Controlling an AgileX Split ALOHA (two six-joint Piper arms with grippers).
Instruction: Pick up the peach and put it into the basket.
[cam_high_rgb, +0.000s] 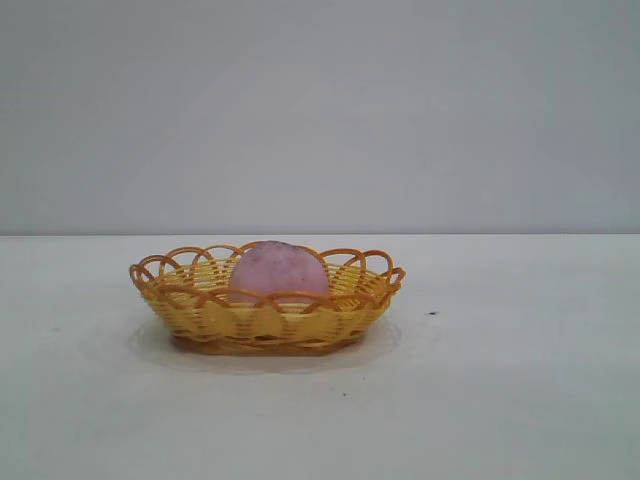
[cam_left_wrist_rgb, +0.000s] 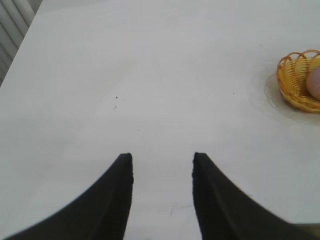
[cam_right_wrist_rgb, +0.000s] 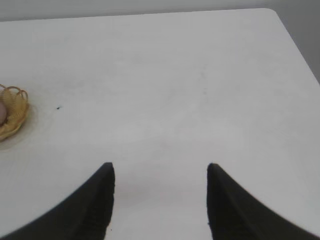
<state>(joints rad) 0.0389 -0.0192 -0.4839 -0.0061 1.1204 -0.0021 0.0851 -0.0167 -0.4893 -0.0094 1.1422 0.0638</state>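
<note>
Left gripper (cam_left_wrist_rgb: 163, 165): two dark fingers are seen spread, nothing between them, held over bare table (cam_left_wrist_rgb: 150, 75). Only the finger ends are shown; the rest is cut off at the picture's lower edge. Neither arm is caught in the exterior view.

Right gripper (cam_right_wrist_rgb: 160, 172): fingers are likewise spread, somewhat wider, nothing pinched, bare table beneath. The finger roots are cut off in the same way.

Basket (cam_high_rgb: 265, 320): shallow, oval, woven in yellow-orange, with a rim of open loops. In the exterior view it is set on the table a little toward 9 o'clock of centre. In the left wrist view it is cropped at the 3 o'clock edge; in the right wrist view only one end is shown at the 9 o'clock edge. It is well apart from both grippers.

Peach (cam_high_rgb: 278, 270): rounded, matte pink-mauve, mottled surface. It is lodged inside the basket, its top rising above the rim. The lower part is hidden behind the near wall and loops; no crease can be made out.

Small dark specks are noted on the table.
</note>
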